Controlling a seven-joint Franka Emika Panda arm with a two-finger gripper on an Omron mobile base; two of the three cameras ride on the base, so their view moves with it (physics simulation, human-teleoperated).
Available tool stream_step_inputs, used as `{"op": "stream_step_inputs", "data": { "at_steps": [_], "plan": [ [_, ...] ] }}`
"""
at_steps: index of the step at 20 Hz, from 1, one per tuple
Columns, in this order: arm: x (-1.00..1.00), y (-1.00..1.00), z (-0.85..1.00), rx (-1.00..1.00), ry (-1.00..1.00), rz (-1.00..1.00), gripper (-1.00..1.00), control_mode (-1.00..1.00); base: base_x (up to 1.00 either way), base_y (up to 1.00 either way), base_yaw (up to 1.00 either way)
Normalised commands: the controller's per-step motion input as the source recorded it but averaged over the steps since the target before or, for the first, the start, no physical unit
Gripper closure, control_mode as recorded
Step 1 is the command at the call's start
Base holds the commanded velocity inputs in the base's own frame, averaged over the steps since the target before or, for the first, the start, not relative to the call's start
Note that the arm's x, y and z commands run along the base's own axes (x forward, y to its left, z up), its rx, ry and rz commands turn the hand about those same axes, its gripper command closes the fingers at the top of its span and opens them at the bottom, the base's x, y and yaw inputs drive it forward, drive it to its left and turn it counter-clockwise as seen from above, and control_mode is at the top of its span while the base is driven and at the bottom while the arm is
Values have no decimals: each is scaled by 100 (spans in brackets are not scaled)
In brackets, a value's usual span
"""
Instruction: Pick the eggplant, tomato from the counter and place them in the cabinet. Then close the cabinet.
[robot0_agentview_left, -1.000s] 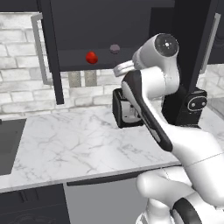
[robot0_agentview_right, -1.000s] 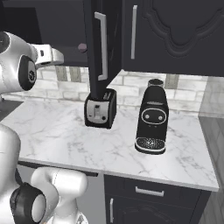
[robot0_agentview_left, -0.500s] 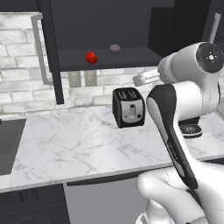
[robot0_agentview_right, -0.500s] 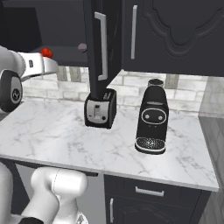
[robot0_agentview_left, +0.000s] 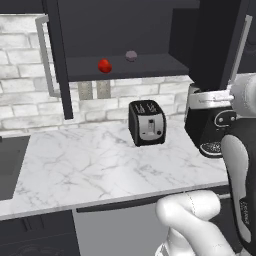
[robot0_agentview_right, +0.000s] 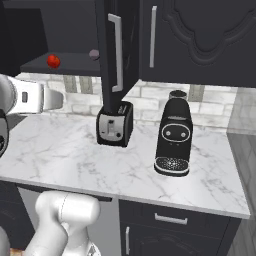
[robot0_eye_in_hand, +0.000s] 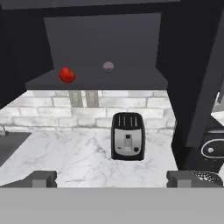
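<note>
The toaster (robot0_agentview_left: 147, 122) is the thing to find first. It is a small black and silver box that stands upright on the counter (robot0_agentview_left: 90, 170), the wide white marble slab with thin grey lines.

Far to the left of the toaster, at the edge of the left base view, a dark sink (robot0_agentview_left: 9, 165) sits in the counter. Above it and to the left of the toaster, one door of the cabinet (robot0_agentview_left: 56, 55) stands swung open, with its long silver handle (robot0_agentview_left: 44, 55) beside it.

Up above the toaster is the open black cabinet (robot0_eye_in_hand: 105, 41). On its shelf, up and to the left of the toaster, sits the tomato (robot0_agentview_left: 104, 65), a shiny red ball. Just to the right of the tomato, almost straight above the toaster, sits the eggplant (robot0_agentview_left: 131, 55), a small dull grey-purple lump. The two are near each other but do not touch.

Behind the toaster is a wall of pale bricks (robot0_agentview_left: 25, 75).

To the right of the toaster, the other cabinet door (robot0_agentview_right: 111, 50) hangs open. Further right stands a tall black coffee machine (robot0_agentview_right: 174, 135) on the counter, well apart from the toaster.

In the hand view the gripper (robot0_eye_in_hand: 112, 179) is down low in front of the toaster, with its two dark fingers (robot0_eye_in_hand: 41, 178) spread wide apart and nothing between them
</note>
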Motion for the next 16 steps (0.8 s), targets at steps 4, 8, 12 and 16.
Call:
{"op": "stream_step_inputs", "data": {
  "at_steps": [4,8,12,16],
  "plan": [
    [-100,-26,0,31,-1,-2,-100,-100,0,0,0],
    [-100,-23,0,41,-3,-13,-100,-100,0,0,0],
    [-61,-32,0,48,0,-25,-100,-100,0,0,0],
    [-1,-48,-14,53,0,-30,-100,-100,0,0,0]
  ]
}}
